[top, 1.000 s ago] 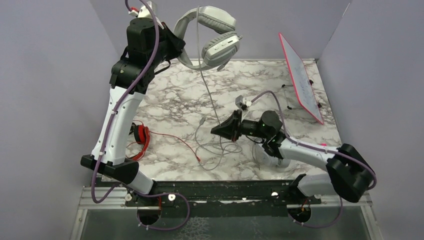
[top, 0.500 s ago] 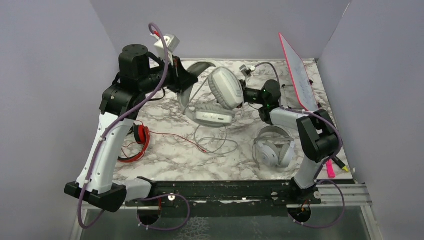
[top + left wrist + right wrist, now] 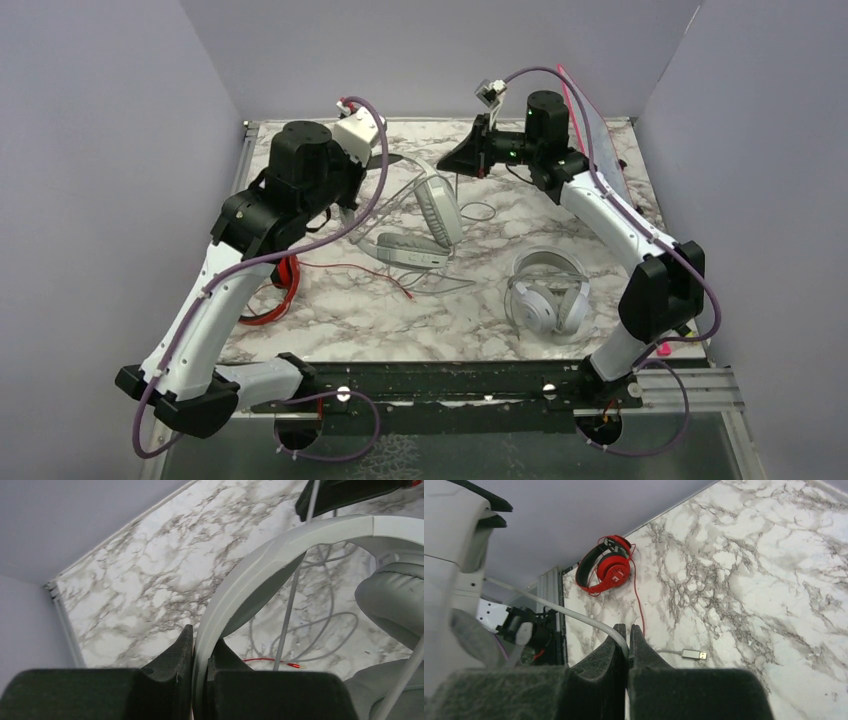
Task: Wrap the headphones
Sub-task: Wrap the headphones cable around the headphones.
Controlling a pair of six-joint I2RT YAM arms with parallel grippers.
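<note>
My left gripper [image 3: 361, 174] is shut on the headband [image 3: 280, 545] of the light grey headset [image 3: 432, 212], whose ear cups hang well above the table's middle. In the left wrist view the fingers [image 3: 182, 647] pinch the band. My right gripper [image 3: 447, 162] is at the back, shut on this headset's thin grey cable [image 3: 574, 614]; its USB plug [image 3: 694, 654] lies on the marble. The white-silver headset [image 3: 548, 295] lies at the right front. The red-and-black headset [image 3: 284, 272] lies at the left, partly hidden by my left arm, and also shows in the right wrist view [image 3: 609, 570].
A red-framed whiteboard [image 3: 592, 112] leans at the back right behind my right arm. The red cable [image 3: 350, 272] runs across the marble to its plug [image 3: 295, 666]. Loose grey cable loops [image 3: 455, 285] lie in the middle. A pink marker [image 3: 662, 346] lies at the front right edge.
My left arm has lowered the grey headset from high up down towards the table. My right gripper has moved from the middle to the back, drawing the grey cable with it.
</note>
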